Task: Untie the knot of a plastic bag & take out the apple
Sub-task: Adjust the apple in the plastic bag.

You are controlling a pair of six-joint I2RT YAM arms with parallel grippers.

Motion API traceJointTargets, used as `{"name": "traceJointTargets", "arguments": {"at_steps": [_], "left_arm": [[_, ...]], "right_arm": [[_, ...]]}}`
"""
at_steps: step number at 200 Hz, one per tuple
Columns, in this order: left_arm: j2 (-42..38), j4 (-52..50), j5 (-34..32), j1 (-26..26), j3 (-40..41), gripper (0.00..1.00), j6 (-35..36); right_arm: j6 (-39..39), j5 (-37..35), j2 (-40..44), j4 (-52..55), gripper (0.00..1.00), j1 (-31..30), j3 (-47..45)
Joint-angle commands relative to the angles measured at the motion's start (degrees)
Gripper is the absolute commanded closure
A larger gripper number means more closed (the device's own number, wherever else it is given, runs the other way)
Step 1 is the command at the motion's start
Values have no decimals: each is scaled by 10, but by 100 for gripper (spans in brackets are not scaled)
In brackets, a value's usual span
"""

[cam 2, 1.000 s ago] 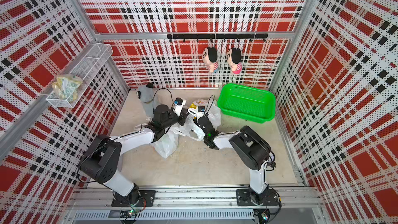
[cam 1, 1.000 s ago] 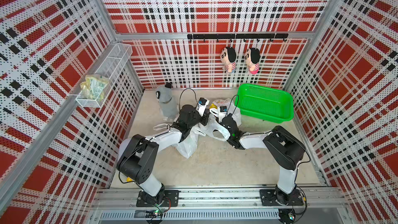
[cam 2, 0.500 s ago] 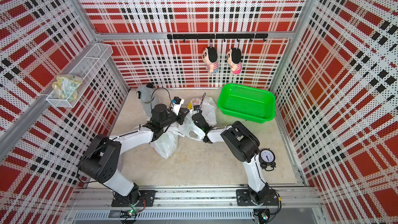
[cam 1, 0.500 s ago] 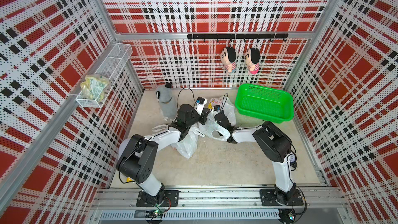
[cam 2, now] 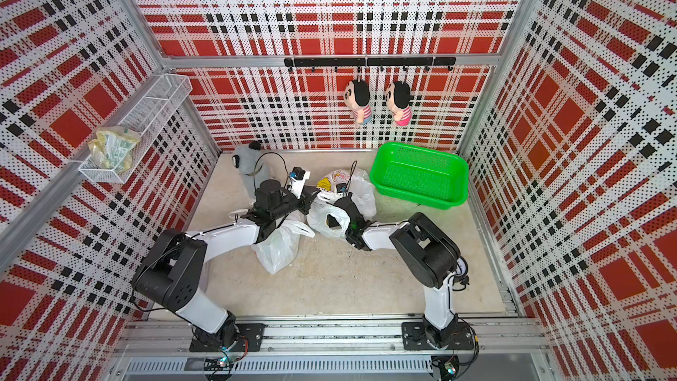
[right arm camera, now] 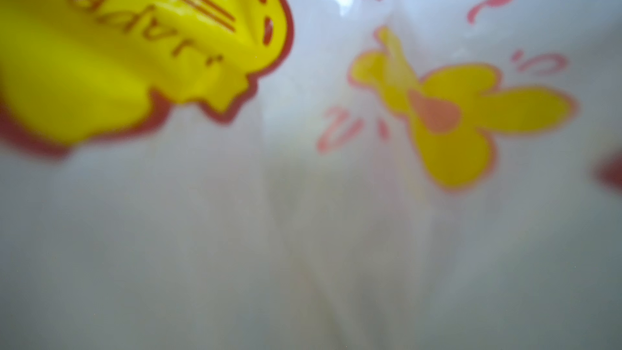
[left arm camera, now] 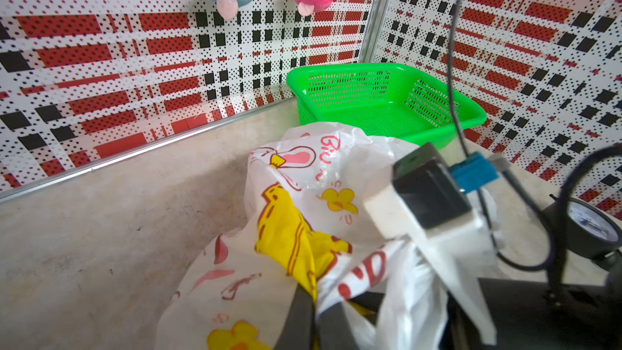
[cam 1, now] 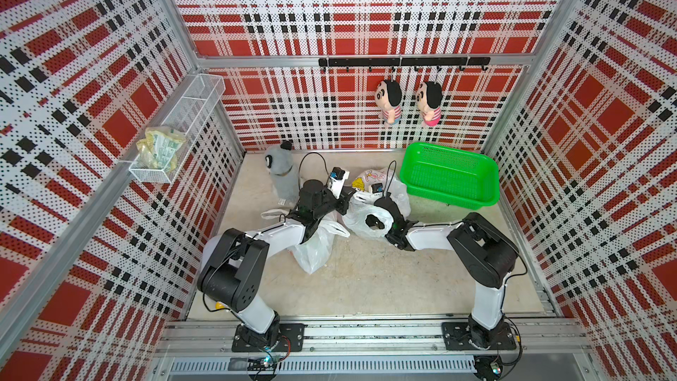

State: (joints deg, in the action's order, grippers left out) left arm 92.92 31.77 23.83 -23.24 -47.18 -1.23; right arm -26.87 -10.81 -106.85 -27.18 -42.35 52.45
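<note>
left arm (cam 1: 278, 232): reaching forward, jaws pinched closed | right arm (cam 1: 428, 238): low, reaching inward, jaws hidden

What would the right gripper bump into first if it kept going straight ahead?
Most likely the plastic bag: its printed film fills the right wrist view, seemingly just ahead of the right gripper. Behind the film nothing shows.
</note>
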Motion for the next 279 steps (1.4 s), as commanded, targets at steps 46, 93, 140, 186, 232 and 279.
{"name": "traceJointTargets", "arguments": {"at_steps": [46,93,140,186,232,279], "left_arm": [[-43,26,26,-16,46,96,36],[-80,78,35,-26,128,94,45],[-72,88,43,-35,142,92,51],[-60,91,48,-50,148,91,73],[-63,90,58,-62,158,90,96],[-61,91,53,-68,160,90,102]], "right_arm": [[-21,-54,118,-35,74,-22,-141],[-30,-60,206,-54,81,-23,-215],[1,-50,267,-44,82,-28,-240],[14,-46,197,-8,68,-28,-201],[10,-32,130,21,48,-28,-165],[14,-13,98,25,27,-27,-134]]}}
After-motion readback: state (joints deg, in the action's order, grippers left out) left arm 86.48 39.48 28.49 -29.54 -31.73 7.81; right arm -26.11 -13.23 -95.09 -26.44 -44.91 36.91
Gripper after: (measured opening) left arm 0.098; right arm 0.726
